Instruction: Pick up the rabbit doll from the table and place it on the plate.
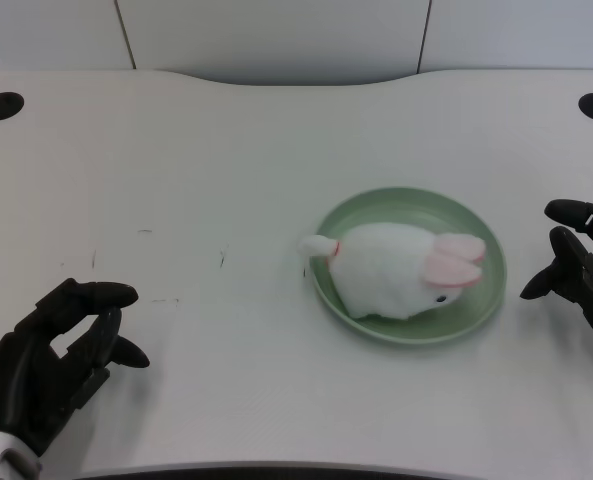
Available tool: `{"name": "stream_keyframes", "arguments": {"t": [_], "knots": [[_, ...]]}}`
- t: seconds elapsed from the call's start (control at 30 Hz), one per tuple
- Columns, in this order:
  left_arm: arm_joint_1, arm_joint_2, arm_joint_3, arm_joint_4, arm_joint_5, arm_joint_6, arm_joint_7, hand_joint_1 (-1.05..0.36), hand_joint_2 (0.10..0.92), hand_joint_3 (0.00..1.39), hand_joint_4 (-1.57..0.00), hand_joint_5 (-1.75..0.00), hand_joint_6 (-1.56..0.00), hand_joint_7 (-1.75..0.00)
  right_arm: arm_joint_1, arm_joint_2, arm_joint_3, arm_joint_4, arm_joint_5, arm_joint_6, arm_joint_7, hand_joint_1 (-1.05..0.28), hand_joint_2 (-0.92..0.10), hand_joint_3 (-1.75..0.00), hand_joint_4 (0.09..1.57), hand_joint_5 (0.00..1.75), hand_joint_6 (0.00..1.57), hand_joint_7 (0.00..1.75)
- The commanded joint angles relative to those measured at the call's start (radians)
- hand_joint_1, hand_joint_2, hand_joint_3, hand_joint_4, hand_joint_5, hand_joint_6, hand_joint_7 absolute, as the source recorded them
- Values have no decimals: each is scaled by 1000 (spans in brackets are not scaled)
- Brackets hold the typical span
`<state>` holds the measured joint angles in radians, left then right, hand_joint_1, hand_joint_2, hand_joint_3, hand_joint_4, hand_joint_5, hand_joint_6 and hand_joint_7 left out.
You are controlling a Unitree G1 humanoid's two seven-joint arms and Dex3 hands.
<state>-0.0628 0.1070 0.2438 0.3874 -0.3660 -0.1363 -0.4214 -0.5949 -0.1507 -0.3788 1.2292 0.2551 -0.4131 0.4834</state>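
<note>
Rabbit doll [401, 270]: and there it is, lying on the plate, white plush w/ pink ears. Head end points to the pic's right, ears flopped toward the far-right rim, dark eye showing low on the near side.
Tail end: small white bit w/ a thin red band sticks out past the plate's left rim, over the table.
Plate [376, 207]: light green, round, sits right of centre on the table. Doll covers most of its middle; a green band of rim shows nearly all the way round, broken only at the tail.
Left hand [56, 355]: down at the bottom-left corner, well apart from plate & doll. Fingers spread and loosely curved, thumb up top, daylight between them, nothing in its hold. It doesn't touch the table.
Left forearm: just a sliver of silver at the very bottom-left edge.
Right hand [581, 265]: at the pic's right edge, just beside the plate's right rim but not touching it, fingers apart, nothing in it.
Table [226, 160]: white, a few faint dark scuff marks left of the plate. Two black round holes [1, 105] at the far corners, left & right.
Background: pale wall panels behind the table's curved far edge.
</note>
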Motion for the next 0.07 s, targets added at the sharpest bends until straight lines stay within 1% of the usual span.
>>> {"name": "stream_keyframes", "arguments": {"t": [0.03,0.07], "knots": [[7,7,7,-4,-6,5,-3,-536,921,416,-515,-1648,-483,-1165,-5,-9,-7,8,9,1,3,-486,-921,-268,882,1403,772,1127],[7,7,7,-5,-5,6,-2,-538,921,415,-515,-1648,-483,-1165,-5,-9,-7,8,8,1,2,-483,-921,-270,882,1402,771,1129]]}}
